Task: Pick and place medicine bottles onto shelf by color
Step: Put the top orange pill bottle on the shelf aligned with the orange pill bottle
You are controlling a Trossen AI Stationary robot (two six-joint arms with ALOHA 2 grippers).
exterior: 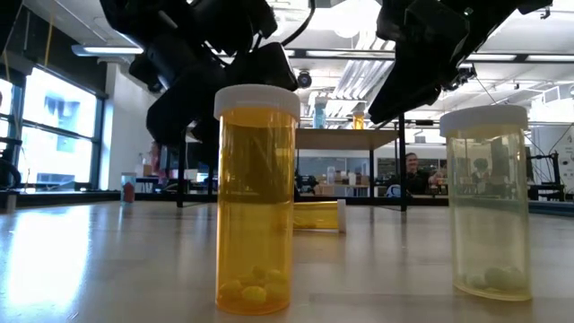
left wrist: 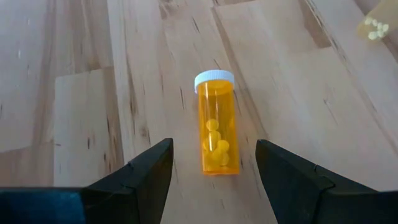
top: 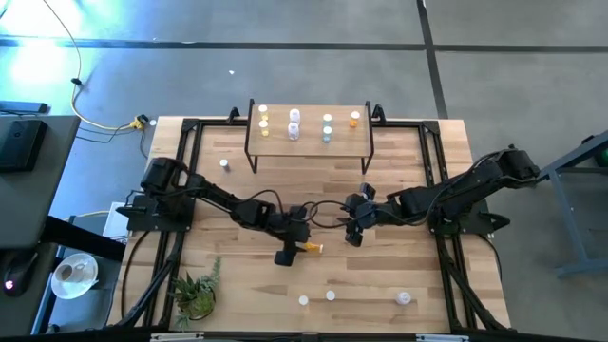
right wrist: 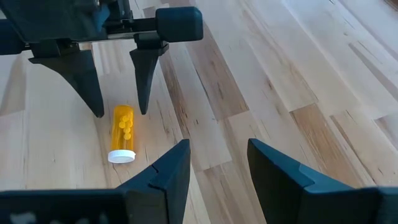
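An orange medicine bottle (left wrist: 217,127) with a white cap (left wrist: 214,78) lies on its side on the wooden table, near the middle (top: 312,248). My left gripper (left wrist: 214,146) is open and low over the table. Its fingers stand on either side of the bottle's bottom end without touching it. My right gripper (right wrist: 217,146) hangs open above the table just right of there (top: 353,233), with nothing between its fingers. The shelf (top: 309,142) stands at the far edge with several bottles upright on its top.
Three bottles (top: 331,295) stand near the table's front edge; the low view shows an orange one (exterior: 256,197) and a pale one (exterior: 487,202) close up. One bottle (top: 224,163) stands at the far left. A small plant (top: 195,294) sits at the near left corner.
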